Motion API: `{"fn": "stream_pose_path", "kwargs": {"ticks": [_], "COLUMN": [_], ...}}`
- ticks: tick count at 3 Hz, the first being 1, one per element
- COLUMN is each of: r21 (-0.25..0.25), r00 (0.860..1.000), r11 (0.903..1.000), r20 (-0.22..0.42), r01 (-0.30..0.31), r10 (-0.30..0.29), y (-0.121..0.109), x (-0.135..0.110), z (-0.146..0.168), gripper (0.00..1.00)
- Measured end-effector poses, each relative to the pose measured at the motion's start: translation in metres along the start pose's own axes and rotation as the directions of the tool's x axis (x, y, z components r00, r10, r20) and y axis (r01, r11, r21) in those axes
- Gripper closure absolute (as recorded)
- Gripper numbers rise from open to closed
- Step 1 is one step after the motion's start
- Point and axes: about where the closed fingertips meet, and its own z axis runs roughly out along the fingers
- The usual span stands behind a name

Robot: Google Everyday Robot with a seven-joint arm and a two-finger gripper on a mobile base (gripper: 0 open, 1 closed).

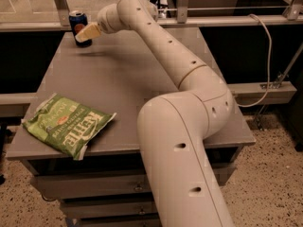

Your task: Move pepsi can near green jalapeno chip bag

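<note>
The pepsi can (77, 25), dark blue with a silver top, stands upright at the far left corner of the grey table (142, 79). My gripper (84, 35) reaches across the table to that corner and sits right in front of the can, overlapping its lower part. The green jalapeno chip bag (66, 125), light green with white "Kettle" lettering, lies flat at the near left corner of the table, far from the can.
My large cream arm (184, 126) rises from the near right and crosses the table's middle. A metal railing (213, 20) runs behind the table. A white cable (265, 65) hangs at the right. Drawers (94, 188) sit under the tabletop.
</note>
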Motion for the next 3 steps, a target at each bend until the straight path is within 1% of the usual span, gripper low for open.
{"fn": "stream_pose_path", "kwargs": {"ticks": [1, 2, 3], "r21": [0.015, 0.036, 0.045], "r00": [0.998, 0.995, 0.994], "r11": [0.9977, 0.9941, 0.9925], "r20": [-0.015, -0.014, -0.008], "r01": [0.066, 0.102, 0.113], "r10": [-0.066, -0.102, -0.113], "y": [-0.012, -0.023, -0.028], "x": [-0.001, -0.005, -0.010], "z": [-0.013, -0.024, -0.025], "gripper": [0.00, 0.00, 0.00]}}
